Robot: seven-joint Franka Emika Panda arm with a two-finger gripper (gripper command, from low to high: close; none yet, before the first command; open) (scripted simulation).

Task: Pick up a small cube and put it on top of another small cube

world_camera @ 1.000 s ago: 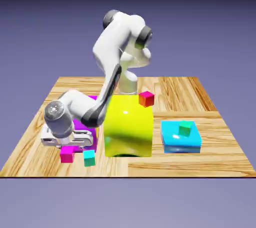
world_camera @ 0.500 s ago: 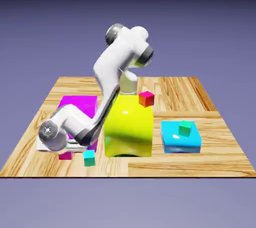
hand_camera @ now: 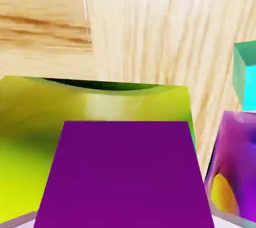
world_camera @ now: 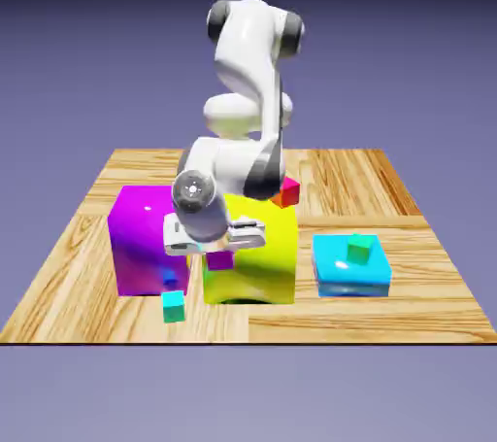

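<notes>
The small cube (world_camera: 220,259) is plain magenta-pink and is held clear of the table, in front of the yellow block's face, just beside the large magenta block. In the hand view the cube (hand_camera: 125,174) fills the lower middle, one flat face toward the camera. A small teal cube (world_camera: 174,306) rests on the table near the front edge, below and to the exterior view's left.

A glossy sheen is shown by the yellow block (world_camera: 249,254) and magenta block (world_camera: 146,241); the table (world_camera: 388,187) is grained wood.
</notes>
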